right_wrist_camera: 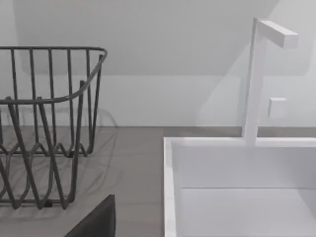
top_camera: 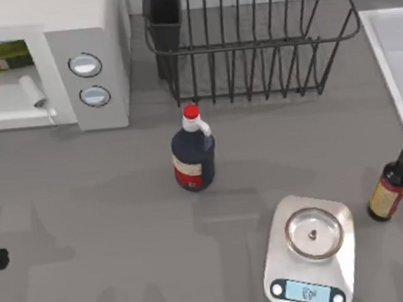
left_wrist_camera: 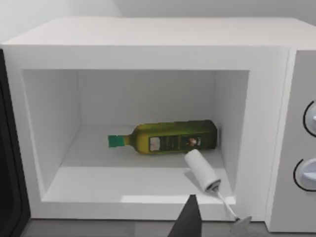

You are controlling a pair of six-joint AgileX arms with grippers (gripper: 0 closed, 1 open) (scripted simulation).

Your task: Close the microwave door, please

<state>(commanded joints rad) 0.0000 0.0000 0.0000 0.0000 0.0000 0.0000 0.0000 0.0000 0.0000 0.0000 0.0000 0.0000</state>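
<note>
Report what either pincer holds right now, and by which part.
Nothing is held. The left pincer faces the open microwave without touching its door; the right arm is parked near the sink.

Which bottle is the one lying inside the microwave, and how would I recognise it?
Find the big white microwave at the table's far left. In its open cavity lies the olive-green bottle, on its side. Unlike the dark jug and the small dark bottle standing on the table, it has a green cap.
</note>
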